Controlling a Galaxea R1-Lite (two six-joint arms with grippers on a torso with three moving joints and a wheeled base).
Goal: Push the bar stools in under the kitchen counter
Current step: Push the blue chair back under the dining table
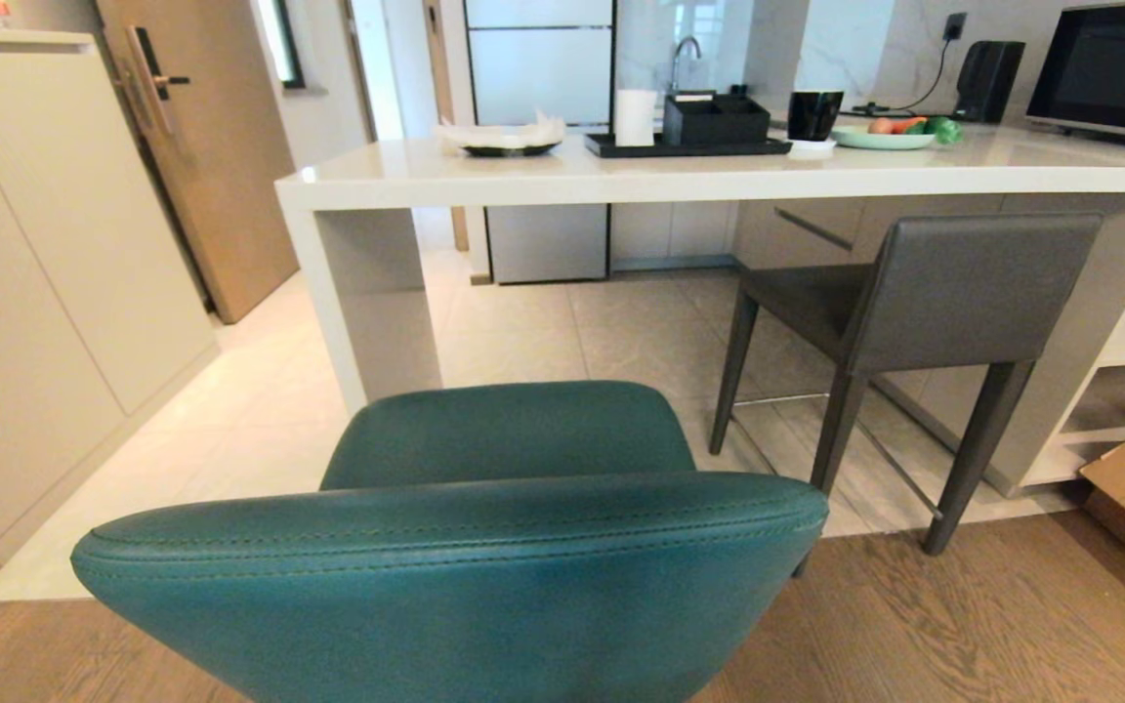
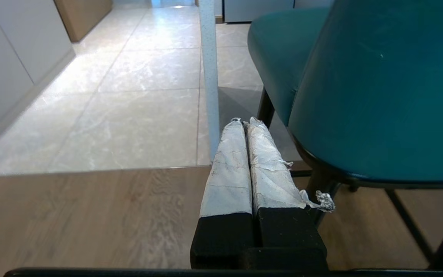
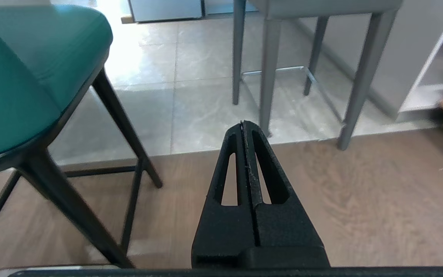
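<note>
Two stools to shove under the counter, both claws pressed together, nothing held.

Head view: teal stool (image 1: pixel 484 547) sits right in front of us on the wood floor, well short of the kitchen counter (image 1: pixel 719 176); grey stool (image 1: pixel 914 312) is to the right w/ its seat partly under the slab, back legs near the tile edge. We'd guess both are stiff, top-heavy on slim legs, so push low on the backrest, not the top rim, or they may tip; leather prob. slick.
Left wrist view: left gripper (image 2: pixel 244 123) hangs low beside the teal stool's shell, foil-wrapped fingers (image 2: pixel 227 169) together, touching nothing.
Right wrist view: right gripper (image 3: pixel 243 125) closed too, between the teal stool's black legs and the grey stool's legs, clear of both.
</note>
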